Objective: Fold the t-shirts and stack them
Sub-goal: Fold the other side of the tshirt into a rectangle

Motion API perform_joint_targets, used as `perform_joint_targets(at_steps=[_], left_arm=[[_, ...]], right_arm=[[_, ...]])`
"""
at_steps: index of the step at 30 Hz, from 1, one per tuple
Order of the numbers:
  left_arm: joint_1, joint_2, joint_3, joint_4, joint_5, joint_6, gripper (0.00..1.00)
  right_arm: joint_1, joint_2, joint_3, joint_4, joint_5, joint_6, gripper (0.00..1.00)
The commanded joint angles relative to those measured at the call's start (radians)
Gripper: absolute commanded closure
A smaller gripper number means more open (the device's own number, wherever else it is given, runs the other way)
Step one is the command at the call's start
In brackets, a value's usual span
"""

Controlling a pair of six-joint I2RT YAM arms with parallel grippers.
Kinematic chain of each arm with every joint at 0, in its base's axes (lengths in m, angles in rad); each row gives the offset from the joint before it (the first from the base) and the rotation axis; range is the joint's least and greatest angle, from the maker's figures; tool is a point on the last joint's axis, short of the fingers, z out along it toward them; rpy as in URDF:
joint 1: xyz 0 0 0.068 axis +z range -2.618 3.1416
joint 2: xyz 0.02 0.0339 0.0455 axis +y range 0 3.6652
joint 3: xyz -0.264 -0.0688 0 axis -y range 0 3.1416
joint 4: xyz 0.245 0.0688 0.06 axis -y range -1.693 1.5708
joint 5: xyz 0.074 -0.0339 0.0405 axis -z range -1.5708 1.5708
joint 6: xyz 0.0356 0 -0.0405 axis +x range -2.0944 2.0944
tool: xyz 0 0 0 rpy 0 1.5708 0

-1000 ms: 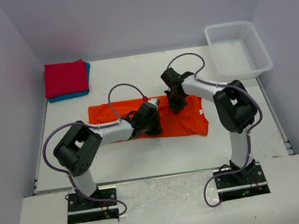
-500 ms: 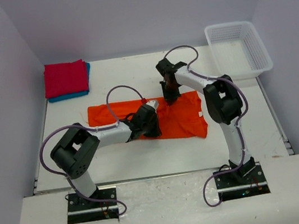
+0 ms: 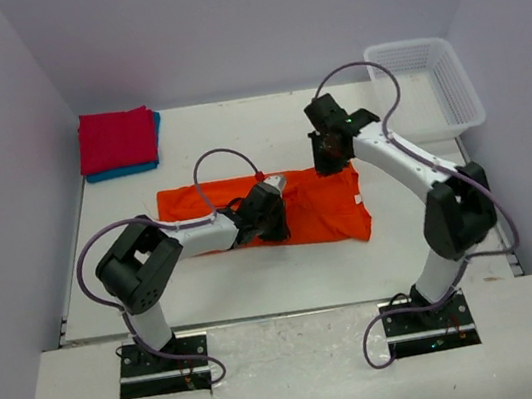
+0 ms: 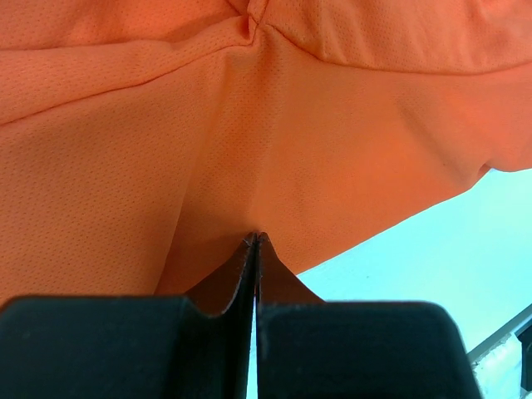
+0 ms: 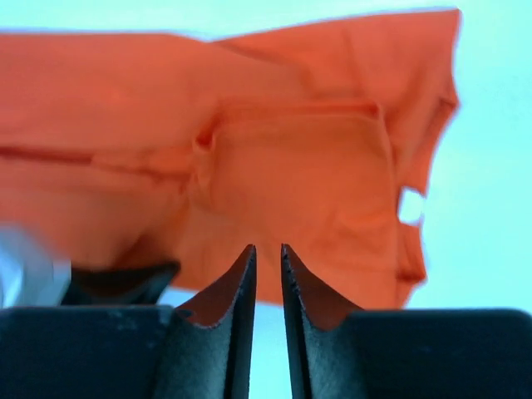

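Observation:
The orange t-shirt (image 3: 323,209) lies as a long folded strip across the middle of the table (image 3: 259,282). My left gripper (image 3: 274,218) is shut, its closed tips (image 4: 256,236) touching the orange cloth (image 4: 249,125) near the strip's front edge, with no cloth seen between the jaws. My right gripper (image 3: 330,159) hangs above the shirt's right part. Its jaws (image 5: 268,248) stand a little apart with nothing between them, and the orange shirt (image 5: 291,174) lies below. The red t-shirt (image 3: 116,139) lies folded on the blue one (image 3: 126,170) at the back left.
A white mesh basket (image 3: 467,87) stands at the back right corner. Grey walls enclose the table on three sides. Both arms' cables loop above the shirt.
My right gripper has risen higher over the shirt's right part, and its jaws have parted slightly. The left gripper has stayed in place, shut.

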Motion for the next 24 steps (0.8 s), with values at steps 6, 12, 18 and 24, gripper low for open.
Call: perform_joint_targets(at_steps=[6, 12, 18, 24], left_arm=[[0.02, 0.017, 0.016, -0.104, -0.038, 0.045, 1.0], [0.042, -0.04, -0.035, -0.115, -0.044, 0.057, 1.0], [0.063, -0.065, -0.064, -0.12, -0.046, 0.066, 1.0], [0.076, -0.08, -0.08, -0.112, -0.03, 0.074, 1.0]], right_arm=[[-0.002, -0.335, -0.417, 0.056, 0.021, 0.098, 0.62], [-0.004, -0.331, -0.52, 0.081, 0.016, 0.132, 0.61], [-0.007, -0.332, -0.588, 0.101, 0.013, 0.149, 0.61], [-0.008, -0.337, -0.639, 0.132, -0.022, 0.167, 0.63]])
